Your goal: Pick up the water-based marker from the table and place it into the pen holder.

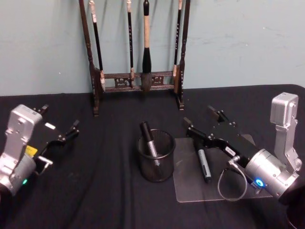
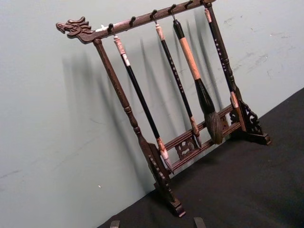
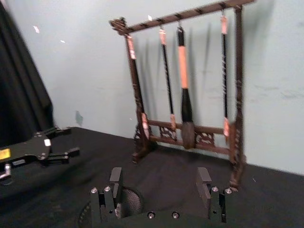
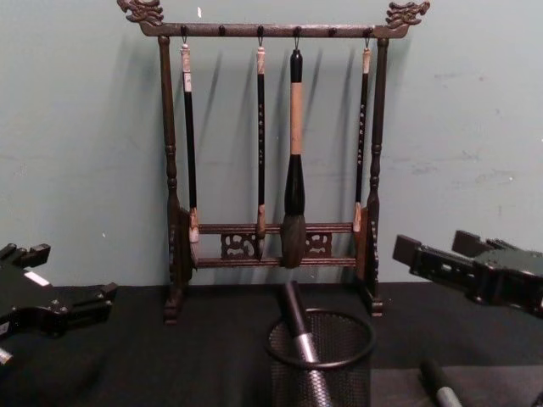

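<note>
A black wire-mesh pen holder (image 1: 156,164) (image 4: 321,373) stands at the table's middle. One dark marker (image 1: 148,139) (image 4: 299,332) leans inside it. A second dark marker (image 1: 203,164) (image 4: 441,386) lies flat on a clear sheet (image 1: 190,188) to the right of the holder. My right gripper (image 1: 197,115) (image 4: 428,246) (image 3: 159,183) hangs open and empty above the far end of that lying marker, higher than the holder's rim. My left gripper (image 1: 61,117) (image 4: 76,271) rests open and empty at the far left.
A tall dark wooden brush rack (image 1: 138,81) (image 4: 271,246) (image 2: 190,142) (image 3: 190,137) with several hanging brushes stands at the back by the wall. A black cloth (image 1: 95,200) covers the table.
</note>
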Tool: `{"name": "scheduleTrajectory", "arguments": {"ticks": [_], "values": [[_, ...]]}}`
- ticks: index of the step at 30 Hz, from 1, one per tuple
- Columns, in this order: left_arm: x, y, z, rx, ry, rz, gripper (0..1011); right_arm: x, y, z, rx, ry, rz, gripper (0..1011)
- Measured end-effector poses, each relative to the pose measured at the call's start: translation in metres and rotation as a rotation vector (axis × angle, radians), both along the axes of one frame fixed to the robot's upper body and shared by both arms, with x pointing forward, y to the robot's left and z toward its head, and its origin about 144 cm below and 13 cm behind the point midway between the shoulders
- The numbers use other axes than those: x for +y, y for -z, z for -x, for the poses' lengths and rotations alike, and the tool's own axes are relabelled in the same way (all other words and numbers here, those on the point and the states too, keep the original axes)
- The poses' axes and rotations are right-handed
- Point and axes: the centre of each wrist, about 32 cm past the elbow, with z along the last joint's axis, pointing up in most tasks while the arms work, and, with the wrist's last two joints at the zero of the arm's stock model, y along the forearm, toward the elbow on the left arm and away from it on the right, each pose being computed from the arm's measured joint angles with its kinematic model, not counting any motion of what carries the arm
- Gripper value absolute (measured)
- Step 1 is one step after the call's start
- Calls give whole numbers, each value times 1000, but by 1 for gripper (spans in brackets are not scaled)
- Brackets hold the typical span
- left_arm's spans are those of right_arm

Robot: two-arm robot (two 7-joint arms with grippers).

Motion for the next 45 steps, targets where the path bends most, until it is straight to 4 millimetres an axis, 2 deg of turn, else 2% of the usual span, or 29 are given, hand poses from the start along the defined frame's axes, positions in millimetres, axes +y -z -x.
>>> {"name": "scheduleTrajectory", "arguments": {"ticks": [30,37,45], "values": [[0,0,0,0,0,0,1009,2,2,-4,84,48,-4,1002],[0,0,0,0,0,0,1009,6,-13,1,157,85,108,1002],[0,0,0,0,0,0,1009,9,-15,2,208,120,153,1002]]}}
